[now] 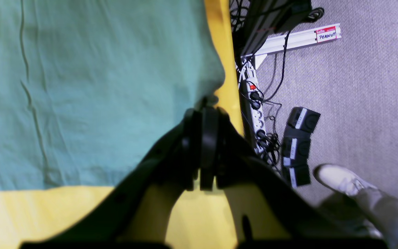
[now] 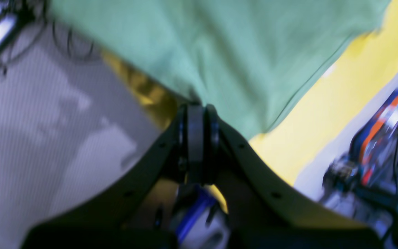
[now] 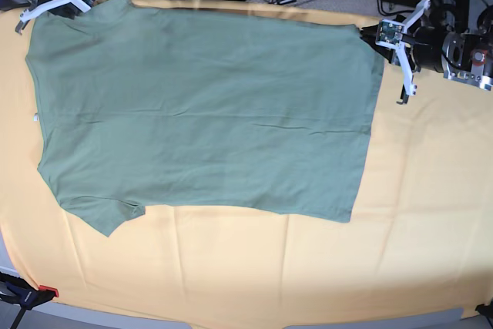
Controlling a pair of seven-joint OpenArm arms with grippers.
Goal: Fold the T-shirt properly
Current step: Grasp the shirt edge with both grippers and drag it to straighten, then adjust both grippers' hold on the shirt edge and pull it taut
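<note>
You have the T-shirt point(image 3: 208, 113) spread nearly flat on the yellow cloth point(image 3: 308, 267) that covers the bench, its length running side to side in the base view, with one sleeve poking out at the near left. Your left gripper point(image 1: 204, 103) sits at the shirt's far corner on the right of the base view; in its wrist view the jaws are together, pinching the edge of the green fabric right by the bench edge. Your right gripper point(image 2: 198, 107) is at the opposite far corner, on the left of the base view, and its jaws are likewise closed on the shirt's edge, where the fabric hangs just past the cloth. That wrist view is blurred, so you cannot read finer detail there. A few shallow creases run across the middle of the shirt. Beyond the far edge of the bench you can see a power strip point(image 1: 254, 107) with plugs and cables on the grey carpet point(image 1: 358, 86), three black boxes point(image 1: 297, 145) beside it, and a shoe point(image 1: 340, 178) near them. No container shows in any view.
</note>
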